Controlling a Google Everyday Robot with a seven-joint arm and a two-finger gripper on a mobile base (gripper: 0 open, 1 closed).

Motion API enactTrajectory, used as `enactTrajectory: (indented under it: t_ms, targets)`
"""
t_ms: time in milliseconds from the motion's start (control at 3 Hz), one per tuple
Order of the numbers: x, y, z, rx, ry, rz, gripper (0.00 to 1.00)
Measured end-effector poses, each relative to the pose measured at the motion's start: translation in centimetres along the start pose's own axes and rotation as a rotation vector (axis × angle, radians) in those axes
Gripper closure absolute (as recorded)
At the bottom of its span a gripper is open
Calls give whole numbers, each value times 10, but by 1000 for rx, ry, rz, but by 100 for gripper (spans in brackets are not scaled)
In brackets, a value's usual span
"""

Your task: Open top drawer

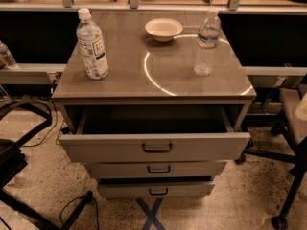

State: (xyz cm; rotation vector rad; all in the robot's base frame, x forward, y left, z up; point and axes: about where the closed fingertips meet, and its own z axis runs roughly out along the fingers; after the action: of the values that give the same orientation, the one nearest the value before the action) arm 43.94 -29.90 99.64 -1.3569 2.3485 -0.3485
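The top drawer (201, 150) of the grey cabinet stands pulled out towards me. Its tall flat front carries a dark loop handle (157, 147) at the centre. Its interior (153, 120) is dark, and I see nothing inside it. Below it are two shorter drawers, the middle one (158, 169) and the bottom one (157, 189), each out only a little. The gripper only just shows at the right edge and nothing touches the handle.
On the cabinet top (129, 75) stand a labelled water bottle (92, 44) at the left, a clear bottle (207, 42) at the right and a white bowl (163, 28) at the back. Dark chair legs (19, 166) stand at the left, and a chair (292, 128) stands at the right. A blue tape cross (152, 214) marks the floor.
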Motion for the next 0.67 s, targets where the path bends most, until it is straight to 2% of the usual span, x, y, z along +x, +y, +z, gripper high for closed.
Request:
enactTrajectory:
  t_ms: [333,667]
  targets:
    - [-10,35,22,-35,-22,-99,0]
    - [-25,80,67,-90,-25,-211,0]
